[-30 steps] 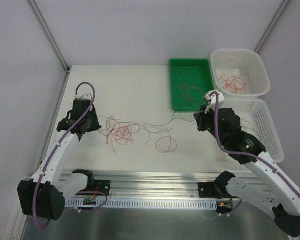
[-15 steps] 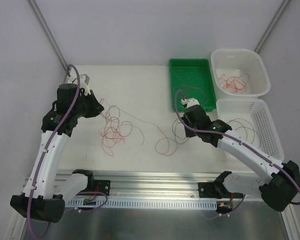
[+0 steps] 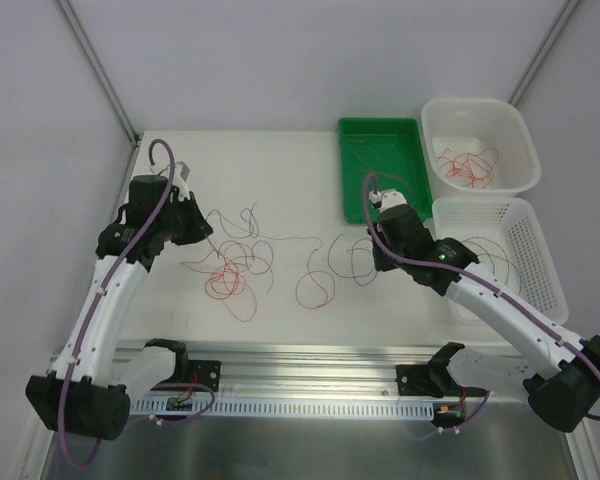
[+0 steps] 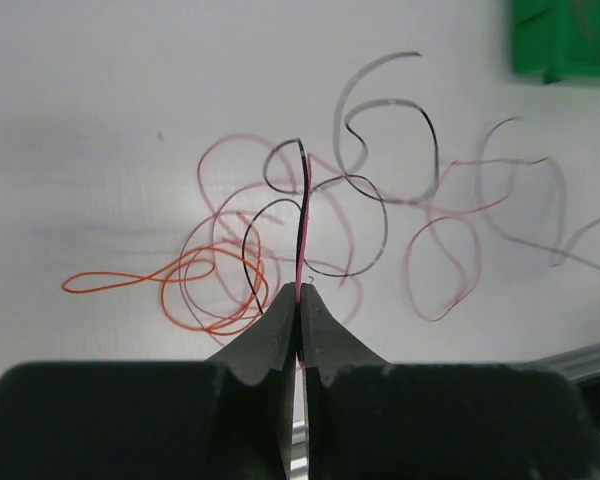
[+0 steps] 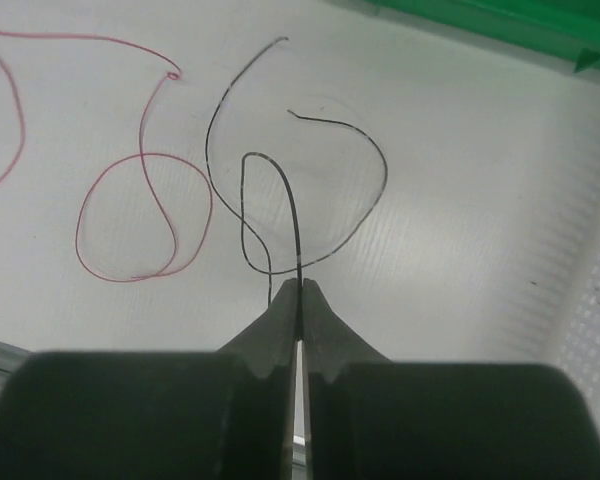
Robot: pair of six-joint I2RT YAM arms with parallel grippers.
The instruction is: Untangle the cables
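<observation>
The cables (image 3: 230,270) lie as thin red, orange and dark loops across the middle of the white table. My left gripper (image 3: 207,230) hangs above the left end of the tangle, shut on a pink-red cable (image 4: 301,235) with a black strand running beside it. Orange loops (image 4: 195,292) lie below it. My right gripper (image 3: 378,242) is shut on a dark cable (image 5: 295,215), whose loops (image 3: 355,255) curl on the table beneath it. A separate red loop (image 3: 315,288) lies between the two grippers.
A green tray (image 3: 352,140) holding thin cables stands at the back right. Beside it is a white tub (image 3: 510,125) with red cables. A white perforated basket (image 3: 540,250) with dark cables sits by the right arm. An aluminium rail (image 3: 310,385) runs along the near edge.
The right arm moved down and slightly left over the table with the dark cable. The left gripper rose and shifted right. The tangle has spread wider.
</observation>
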